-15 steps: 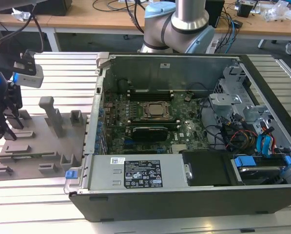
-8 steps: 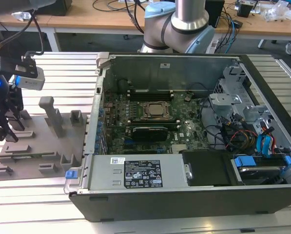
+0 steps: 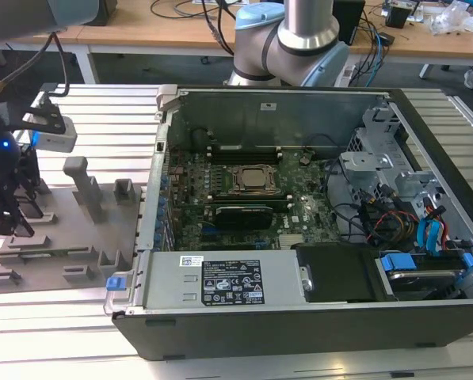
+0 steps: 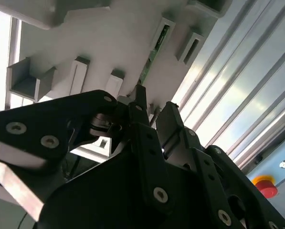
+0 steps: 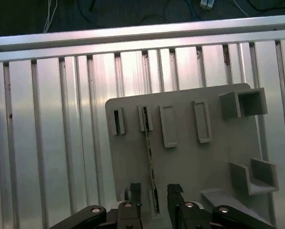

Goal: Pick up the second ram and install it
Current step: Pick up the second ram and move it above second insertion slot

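The second ram (image 5: 151,157) is a thin green stick standing on edge in a slot of the grey holder tray (image 5: 190,162). In the second wrist view its green edge (image 4: 155,45) runs along the tray (image 4: 109,38). My gripper (image 5: 154,192) is open and is still above the stick's near end, its black fingers not yet down on either side. The second wrist view shows the same, with the gripper (image 4: 154,110) close over the tray. In the exterior view the gripper (image 3: 10,210) hangs over the tray (image 3: 70,229) at that view's far left.
The open computer case (image 3: 299,214) lies to the exterior view's right of the tray, with the green motherboard (image 3: 244,198) inside. Grey upright blocks (image 3: 82,186) rise from the tray. The ribbed aluminium table (image 5: 51,133) surrounds it. The arm's base (image 3: 291,39) stands behind the case.
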You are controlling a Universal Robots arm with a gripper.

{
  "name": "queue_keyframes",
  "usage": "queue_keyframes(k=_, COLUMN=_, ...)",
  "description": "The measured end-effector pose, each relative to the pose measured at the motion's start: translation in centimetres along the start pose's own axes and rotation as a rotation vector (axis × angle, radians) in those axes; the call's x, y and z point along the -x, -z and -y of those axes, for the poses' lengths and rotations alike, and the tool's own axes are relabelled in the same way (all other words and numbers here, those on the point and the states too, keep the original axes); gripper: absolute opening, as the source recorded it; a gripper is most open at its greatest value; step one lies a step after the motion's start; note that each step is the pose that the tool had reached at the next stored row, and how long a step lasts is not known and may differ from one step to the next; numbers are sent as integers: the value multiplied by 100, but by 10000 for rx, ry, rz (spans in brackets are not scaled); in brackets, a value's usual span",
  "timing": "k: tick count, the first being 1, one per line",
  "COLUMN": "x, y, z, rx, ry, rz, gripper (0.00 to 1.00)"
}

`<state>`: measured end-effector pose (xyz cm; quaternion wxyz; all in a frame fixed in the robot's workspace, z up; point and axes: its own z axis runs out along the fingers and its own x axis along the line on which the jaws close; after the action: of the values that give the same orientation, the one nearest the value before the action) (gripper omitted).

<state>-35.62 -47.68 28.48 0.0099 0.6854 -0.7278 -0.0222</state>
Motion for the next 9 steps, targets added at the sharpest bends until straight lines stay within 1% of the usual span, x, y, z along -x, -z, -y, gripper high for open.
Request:
queue_keyframes(k=2, x=-1, y=-35, z=1, rx=11, ry=713, rz=-33, gripper=36)
queue_keyframes(k=3, x=-1, y=-48, z=2, rx=21, ry=1204, rz=-56, gripper=36)
queue_keyframes(k=9, x=-2, y=-146, z=6, rx=20, ry=1218, rz=-57, gripper=36)
